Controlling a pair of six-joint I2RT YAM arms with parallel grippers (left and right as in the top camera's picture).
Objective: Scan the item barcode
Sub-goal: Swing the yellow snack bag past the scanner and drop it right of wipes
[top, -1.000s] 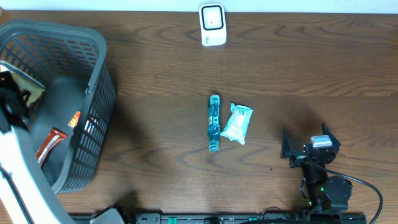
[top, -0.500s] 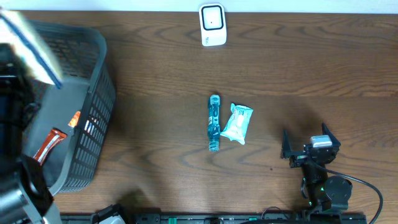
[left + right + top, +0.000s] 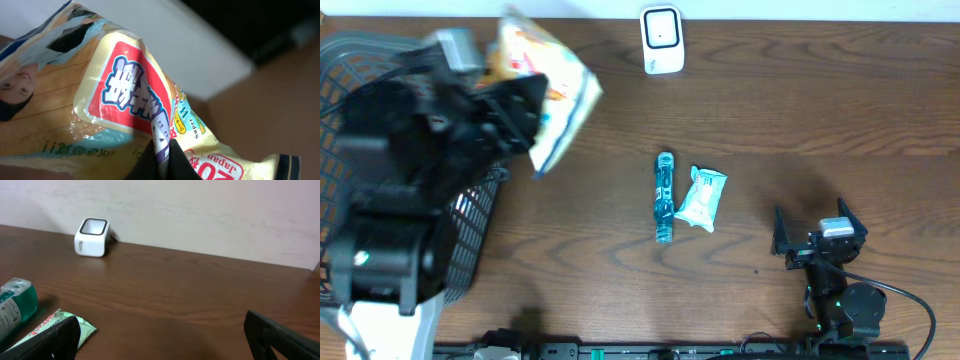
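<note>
The wooden table (image 3: pixel 820 100) fills pretty much the whole scene. A grey mesh basket (image 3: pixel 345 60) sits at the left edge, and my left arm hangs over it, hiding most of it.

My left gripper (image 3: pixel 532 128) is up above the table, just right of the basket. Its jaws are pressed together on a fold of the snack bag (image 3: pixel 560 90). That's the item. The bag is off the table and tilted, in the far-left part of the scene. It's left of the scanner and well apart from it. On my left wrist cam the red-and-yellow print fills the lower left of the view.

My right gripper (image 3: pixel 813 238) sits low at the near right, jaws spread wide with nothing between them.

Mid-table there's a blue bottle (image 3: pixel 664 197) lying flat, running near to far. A green packet (image 3: pixel 702 199) lies just to its right, touching or nearly; I can't tell which.

The white scanner (image 3: pixel 661 40) is at the far edge, around the centre, with a dark window on top.
</note>
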